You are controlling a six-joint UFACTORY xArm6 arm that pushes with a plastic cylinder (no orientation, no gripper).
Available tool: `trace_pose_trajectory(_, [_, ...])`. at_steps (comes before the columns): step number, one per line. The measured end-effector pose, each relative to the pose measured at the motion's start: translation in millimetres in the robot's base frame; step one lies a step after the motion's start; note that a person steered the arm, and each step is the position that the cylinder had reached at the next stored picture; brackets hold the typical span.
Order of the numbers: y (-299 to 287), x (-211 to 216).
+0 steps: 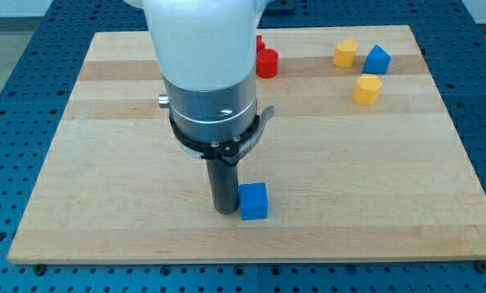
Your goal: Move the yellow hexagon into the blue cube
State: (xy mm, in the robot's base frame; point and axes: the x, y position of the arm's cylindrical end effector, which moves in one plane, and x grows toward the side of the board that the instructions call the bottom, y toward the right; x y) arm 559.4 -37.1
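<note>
The blue cube point(254, 201) sits near the view's bottom centre of the wooden board point(104, 163). My tip point(225, 212) rests on the board right against the cube's left side. Two yellow blocks lie at the view's top right: one many-sided, hexagon-like block point(368, 89), and another yellow block point(346, 53) above and left of it. I cannot tell their shapes apart for certain. Both are far from the cube and from my tip.
A second blue block point(378, 59), with a pointed top, sits next to the upper yellow block. A red block point(266, 63) lies at the top centre, partly hidden behind the arm's white and grey body point(206, 73).
</note>
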Motion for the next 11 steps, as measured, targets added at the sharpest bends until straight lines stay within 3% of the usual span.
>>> trace_pose_trajectory(1, [0,-5])
trace_pose_trajectory(3, [0,-92])
trace_pose_trajectory(7, [216,-84])
trace_pose_trajectory(8, [242,-105])
trace_pose_trajectory(11, [260,-291])
